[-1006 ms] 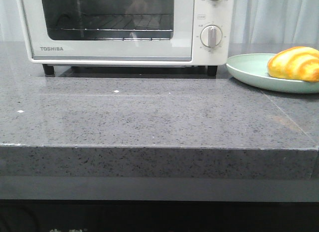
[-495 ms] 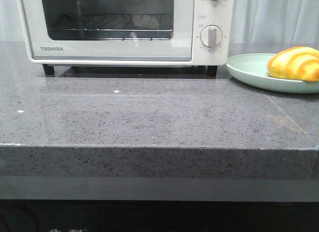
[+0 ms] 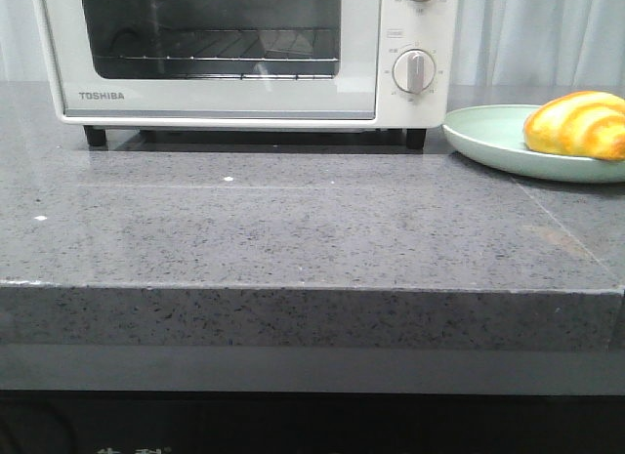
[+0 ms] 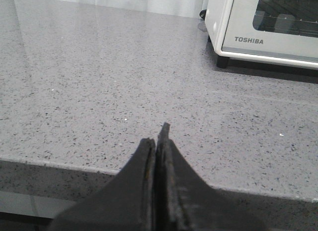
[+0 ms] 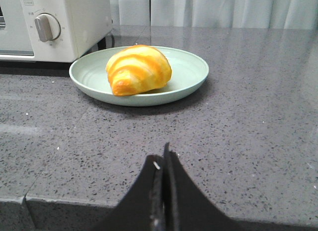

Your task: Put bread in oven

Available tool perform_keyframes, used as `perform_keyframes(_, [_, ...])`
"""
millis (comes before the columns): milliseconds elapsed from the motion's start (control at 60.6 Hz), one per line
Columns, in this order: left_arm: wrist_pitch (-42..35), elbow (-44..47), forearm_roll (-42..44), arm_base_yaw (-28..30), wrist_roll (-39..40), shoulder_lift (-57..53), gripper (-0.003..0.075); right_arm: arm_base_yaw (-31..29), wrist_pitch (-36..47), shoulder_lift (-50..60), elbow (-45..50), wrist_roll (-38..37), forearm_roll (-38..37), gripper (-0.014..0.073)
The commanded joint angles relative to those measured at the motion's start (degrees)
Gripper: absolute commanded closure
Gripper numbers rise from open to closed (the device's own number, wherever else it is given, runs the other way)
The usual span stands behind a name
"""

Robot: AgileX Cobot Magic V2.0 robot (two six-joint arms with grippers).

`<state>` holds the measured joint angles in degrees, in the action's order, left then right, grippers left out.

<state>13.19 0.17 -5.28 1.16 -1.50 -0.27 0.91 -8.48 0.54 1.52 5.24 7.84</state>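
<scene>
Ahead of the right end effector (image 5: 164, 156), across a stretch of bare grey stone, the bread (image 5: 138, 69) sat on a pale green plate (image 5: 189, 67). It was a round, shiny yellow bun with orange-brown stripes. It lay a little toward one side of the plate, and nothing was touching it. The plate probably kept the bun clean and in one easy spot to reach. The right end effector was clenched, its two dark fingers pressed flat together, and it gripped nothing. It was low, near the edge of the speckled surface (image 5: 258, 121), and well apart from the bread.

The left end effector (image 4: 158, 141) was clenched too, with nothing between its fingers. It pointed over its own part of the surface, and the white TOSHIBA oven (image 4: 263, 32) stood far ahead of it and off to one side.

From the front, the oven's glass door (image 3: 210, 44) was closed, and the wire rack (image 3: 225, 49) showed through the window. A round dial knob (image 3: 414, 71) sat beside the door. The plate was just beside the oven, so the trip for the bun should be short.

I think the job had not begun. The door would need to drop open first, and the left arm looked nearer to it. The right one would have to spread its fingers wide, because the bun was fat and looked slippery.
</scene>
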Motion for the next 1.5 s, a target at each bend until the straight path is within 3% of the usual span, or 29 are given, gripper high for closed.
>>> perform_keyframes(0, [-4.2,0.4,-0.5,-0.2,0.1,-1.0,0.0741,-0.3,4.2,1.3,-0.3,0.1,0.3,0.0653])
perform_keyframes(363, [-7.5,0.4,-1.0,-0.2,0.1,-1.0,0.0741,-0.3,4.7,1.3,-0.3,0.1,0.3,0.0653])
perform_keyframes(594, [-19.5,-2.5,-9.1,-0.2,0.1,-1.0,0.0741,-0.3,5.8,1.3,-6.2,0.1,0.3,0.0653])
perform_keyframes(808, [-9.0,-15.5,-1.4,-0.2,0.1,2.9,0.0741,-0.3,-2.2,-2.6,-20.0,0.1,0.3,0.0653])
perform_keyframes(973, [0.4,-24.7,1.9,-0.2,0.1,14.0,0.0741,-0.3,-11.0,-11.7,-28.4,0.1,0.3,0.0653])
perform_keyframes(1138, [-0.6,-29.6,1.7,-0.4,-1.5,25.0,0.0741,-0.3,-14.3,-16.7,-30.5,0.1,2.1,0.0653])
perform_keyframes(1287, [-4.3,-35.0,1.3,-4.7,-6.6,33.3,0.0741,-0.3,-14.8,-16.9,-30.5,0.1,7.5,0.0653])
perform_keyframes(1485, [-6.2,-45.6,1.3,-16.5,-6.6,47.3,0.0741,-0.3,-14.1,-16.9,-30.5,0.1,6.3,0.0653])
